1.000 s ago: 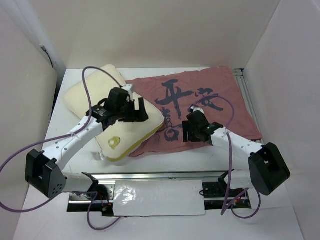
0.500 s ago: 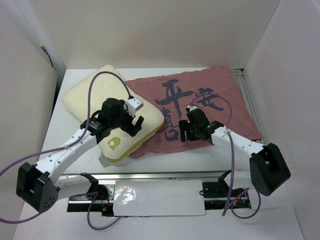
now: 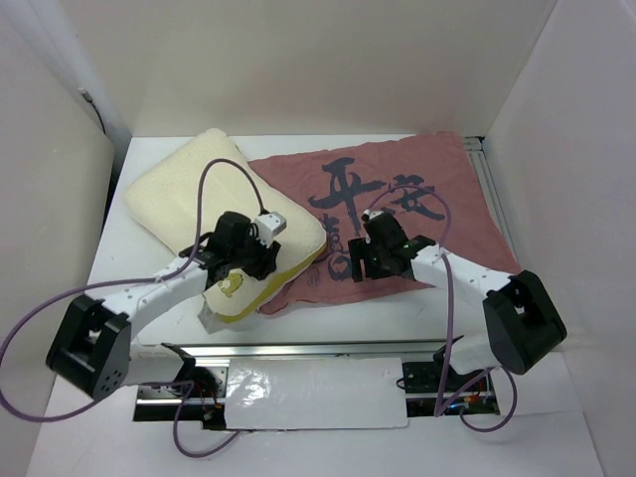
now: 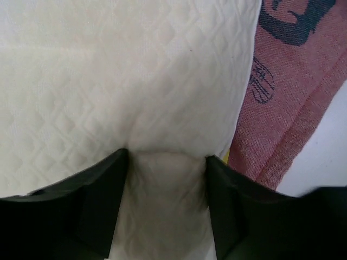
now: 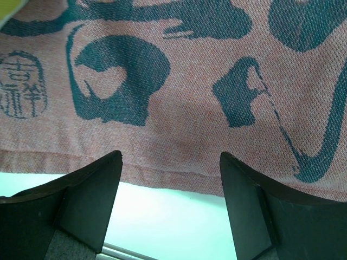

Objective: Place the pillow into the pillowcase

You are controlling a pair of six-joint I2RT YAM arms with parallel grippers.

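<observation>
The pillow [image 3: 214,204] lies slantwise on the left of the table [image 3: 348,323], its right edge overlapping the left part of the pillowcase [image 3: 437,214], which is spread flat to the right with its dull pink calligraphy face up. The left gripper [image 4: 165,184] presses into the pillow's near end, its jaws partly closed and pinching a ridge of quilted cover between them. The right gripper [image 5: 171,179] stands over the pillowcase's near hem, jaws wide with nothing between them.
</observation>
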